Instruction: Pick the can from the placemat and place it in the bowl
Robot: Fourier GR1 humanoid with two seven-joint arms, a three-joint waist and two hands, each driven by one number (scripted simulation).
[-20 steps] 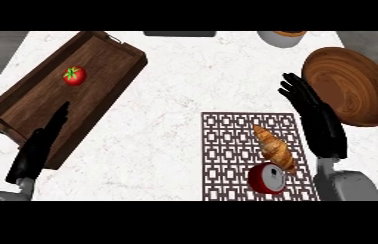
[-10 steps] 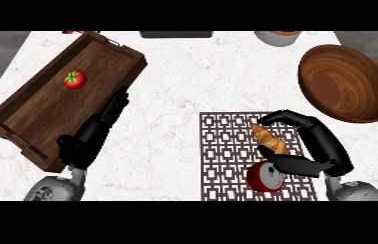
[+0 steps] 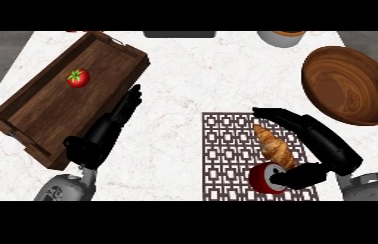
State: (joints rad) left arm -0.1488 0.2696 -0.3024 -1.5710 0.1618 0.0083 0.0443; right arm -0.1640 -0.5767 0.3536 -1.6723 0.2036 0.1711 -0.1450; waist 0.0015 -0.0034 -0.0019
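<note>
Head view shows the red can (image 3: pixel 267 177) standing upright at the near end of the patterned placemat (image 3: pixel 229 153), with a croissant (image 3: pixel 275 147) lying just beyond it and seemingly touching it. The right hand (image 3: pixel 325 148) arches over both: its fingers (image 3: pixel 284 116) reach out past the far tip of the croissant, while its thumb (image 3: pixel 299 176) curls in against the can's right side. The hand looks partly closed around the pair, but a proper hold on the can is not evident. The wooden bowl (image 3: pixel 347 88) waits further back at the bench's right edge, well apart from the can. The left hand (image 3: pixel 111 130) rests with straight fingers on the bench (image 3: pixel 192 68), beside the near corner of the wooden tray (image 3: pixel 44 118) that holds a tomato (image 3: pixel 77 78). The chief risk is the croissant: sitting between the fingers and the can, it could be pinched along with the can or block the fingers from closing on it. The can, standing upright, may also tip over or slide on the placemat if pushed from one side only.
</note>
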